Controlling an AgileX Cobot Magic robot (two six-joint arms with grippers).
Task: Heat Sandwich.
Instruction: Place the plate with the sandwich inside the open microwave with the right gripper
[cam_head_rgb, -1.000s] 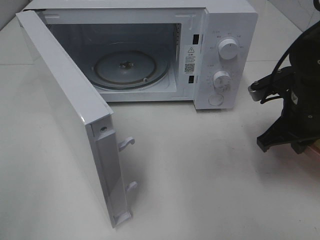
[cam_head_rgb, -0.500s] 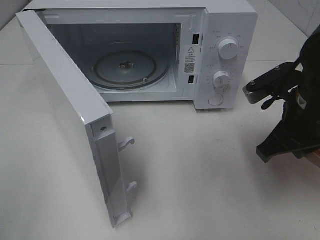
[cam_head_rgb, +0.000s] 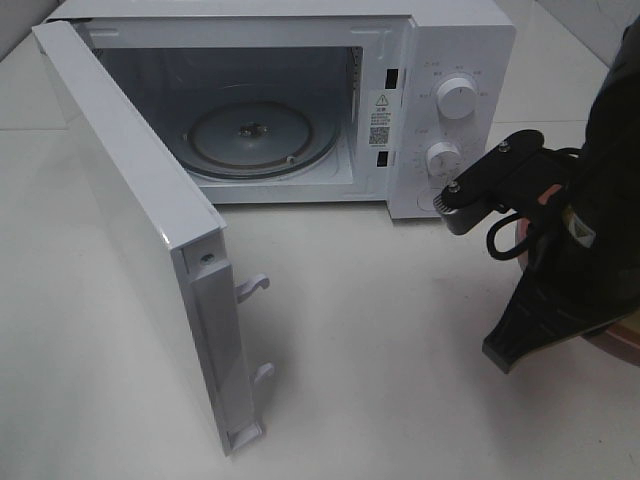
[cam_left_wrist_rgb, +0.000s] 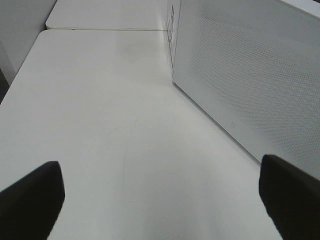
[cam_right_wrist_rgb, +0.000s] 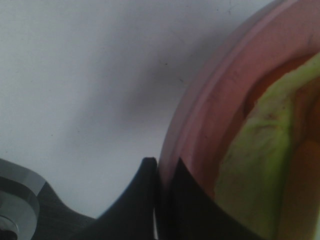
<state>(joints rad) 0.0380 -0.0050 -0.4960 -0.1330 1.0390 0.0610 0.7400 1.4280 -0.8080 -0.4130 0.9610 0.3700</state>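
The biggest hazard we see is the microwave (cam_head_rgb: 440, 60) itself. The right arm (cam_head_rgb: 580, 250) hangs just beside the control panel with its knobs (cam_head_rgb: 457, 98), and a straight sweep toward the cavity could knock that front corner. Next comes the pink plate (cam_right_wrist_rgb: 210, 115), held outside the oven at the table's right side and mostly hidden behind the arm in the high view. The right gripper (cam_right_wrist_rgb: 159, 167) has its jaws pinched together on the rim alone, so we judge the far side free to sag. Any tilt or jolt could send the sandwich (cam_right_wrist_rgb: 260, 150) sliding on the plate, where its green leafy layer shows, or work the rim out of that thin pinch. The left gripper (cam_left_wrist_rgb: 160, 200) is spread wide, holds nothing, and sits low over the table near a white perforated face of the oven, away from the plate's likely path. For room, the door (cam_head_rgb: 130, 230) stands swung fully out on the left, walling that side. The table (cam_head_rgb: 400, 350) in front lies bare between door and arm — a broad lane. The cavity mouth is wide and the turntable (cam_head_rgb: 262, 135) bare, though the sill needs clearing. Smallest, the latch hooks (cam_head_rgb: 253, 287) jut from the door's edge.
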